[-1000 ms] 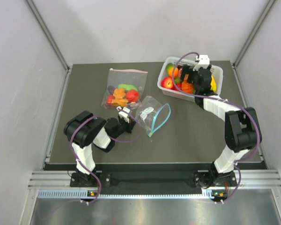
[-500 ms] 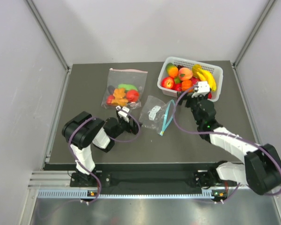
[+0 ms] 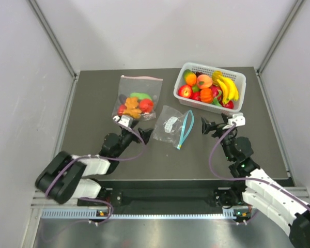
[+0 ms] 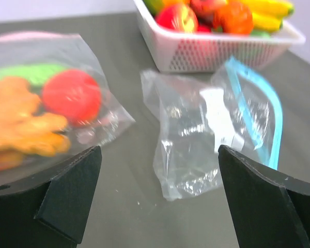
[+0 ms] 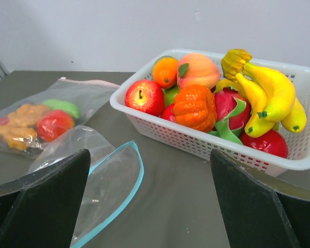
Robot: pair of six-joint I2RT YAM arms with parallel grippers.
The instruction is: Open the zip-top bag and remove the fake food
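The zip-top bag [image 3: 173, 126] lies flat mid-table, clear, with its teal strip gaping open and nothing visible inside; it also shows in the left wrist view [image 4: 212, 129] and the right wrist view [image 5: 98, 175]. The fake food [image 3: 204, 88] sits in a white basket [image 3: 212, 66]: an orange, a peach, an apple and a small pumpkin [image 5: 195, 107]. My left gripper [image 3: 136, 133] is open just left of the bag, its jaws [image 4: 158, 152] wide apart and empty. To the right of the bag, my right gripper [image 3: 213, 126] hangs open and empty [image 5: 150, 155].
A larger clear bag [image 3: 137, 101] with a pink strip lies at the back left, holding a red piece, a green piece and a brown gingerbread shape [image 4: 20, 119]. Yellow bananas [image 5: 271, 93] lie in the basket's right half. Grey walls close in both sides.
My left gripper has opened, let go of the zip-top bag and risen straight up. My right arm has pulled away from the basket to the near right.
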